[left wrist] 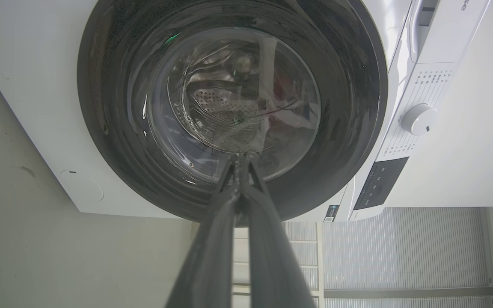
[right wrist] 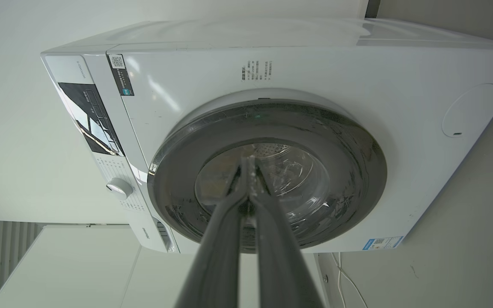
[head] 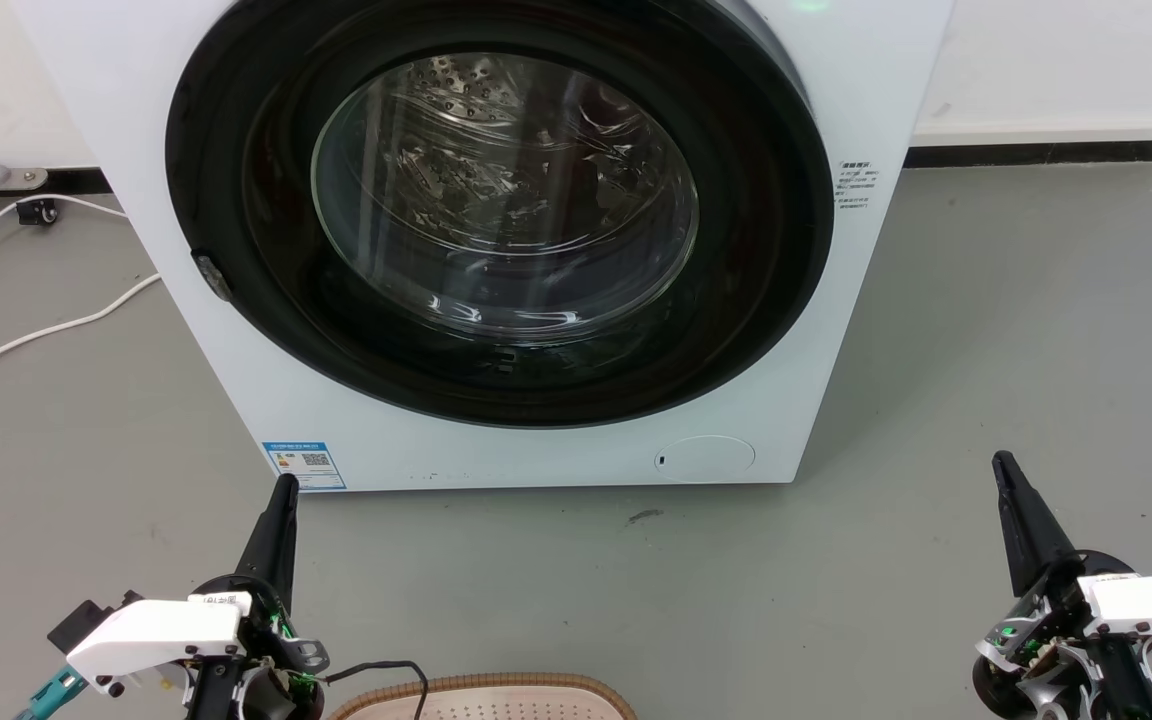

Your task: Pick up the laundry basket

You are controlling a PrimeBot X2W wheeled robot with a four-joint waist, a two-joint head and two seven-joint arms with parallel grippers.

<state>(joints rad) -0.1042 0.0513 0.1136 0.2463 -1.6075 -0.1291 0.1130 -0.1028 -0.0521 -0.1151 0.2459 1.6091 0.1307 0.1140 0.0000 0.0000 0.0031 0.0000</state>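
Observation:
The laundry basket (head: pixel 481 698) peeks in at the bottom edge of the head view: a cream perforated surface with a brown woven-look rim, on the floor between my two arms. My left gripper (head: pixel 285 487) is to its left, fingers pressed together and pointing up toward the washer. My right gripper (head: pixel 1002 462) is well off to the basket's right, also shut on nothing. In the left wrist view my left gripper (left wrist: pixel 239 159) has its fingers meeting at the tips, and in the right wrist view my right gripper (right wrist: pixel 250 161) does too. Most of the basket is out of frame.
A white front-loading washing machine (head: pixel 536 445) with its round dark door (head: pixel 501 215) closed stands directly ahead on the grey floor. White cables (head: pixel 46 330) lie on the floor at the left. A white wall with a dark skirting (head: pixel 1036 153) runs behind.

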